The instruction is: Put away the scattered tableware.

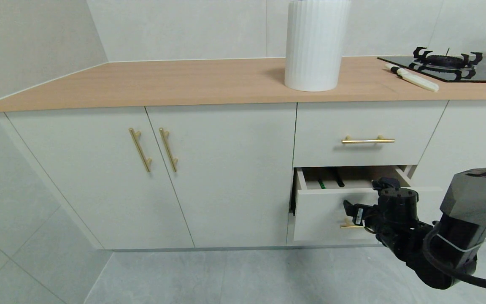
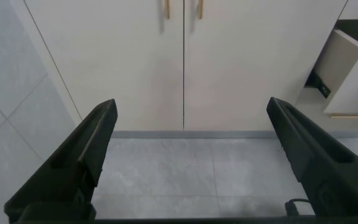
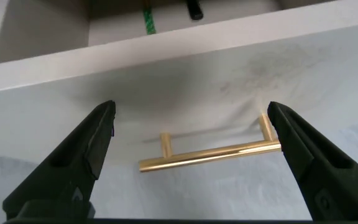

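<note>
Right gripper [image 3: 191,112] fingers were spread, holding nothing, just before the handle [image 3: 210,155] of the lower drawer [image 1: 319,215]. The drawer stood partly open with utensils [image 3: 146,18] inside. Left gripper [image 2: 191,107] was likewise released, facing the cupboard doors [image 2: 229,62]. A cream utensil [image 1: 411,79] lay far right on the counter [image 1: 184,82].

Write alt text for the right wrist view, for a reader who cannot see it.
The open right end effector faces the gold bar handle on the white front of a partly open drawer. Inside lie a green item and a black item.
</note>
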{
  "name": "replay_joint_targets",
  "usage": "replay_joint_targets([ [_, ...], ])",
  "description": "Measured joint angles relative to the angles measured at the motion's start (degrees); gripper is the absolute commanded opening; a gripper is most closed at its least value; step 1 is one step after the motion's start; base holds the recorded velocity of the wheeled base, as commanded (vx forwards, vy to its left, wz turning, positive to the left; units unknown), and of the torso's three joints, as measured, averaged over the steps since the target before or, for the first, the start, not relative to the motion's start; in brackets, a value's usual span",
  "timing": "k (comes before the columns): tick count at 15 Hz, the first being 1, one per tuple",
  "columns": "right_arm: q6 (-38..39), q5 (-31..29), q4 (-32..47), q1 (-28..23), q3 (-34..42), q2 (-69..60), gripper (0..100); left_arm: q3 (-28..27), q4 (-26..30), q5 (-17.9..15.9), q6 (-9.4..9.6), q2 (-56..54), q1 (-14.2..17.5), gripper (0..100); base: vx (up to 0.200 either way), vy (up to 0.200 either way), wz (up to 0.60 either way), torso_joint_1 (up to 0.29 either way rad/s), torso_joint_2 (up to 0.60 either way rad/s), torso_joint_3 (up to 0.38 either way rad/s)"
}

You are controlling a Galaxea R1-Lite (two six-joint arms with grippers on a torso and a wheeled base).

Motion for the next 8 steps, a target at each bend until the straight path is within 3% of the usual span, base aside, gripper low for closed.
replay_joint_targets([
  [8,-0.05,-0.06,-6.21,-3.17,-5.51,7.41,100,0.00,0.00,0.00,0.01,0.02,-0.01,100,0.000,0.000,0.00,0.000,0.00,0.000],
])
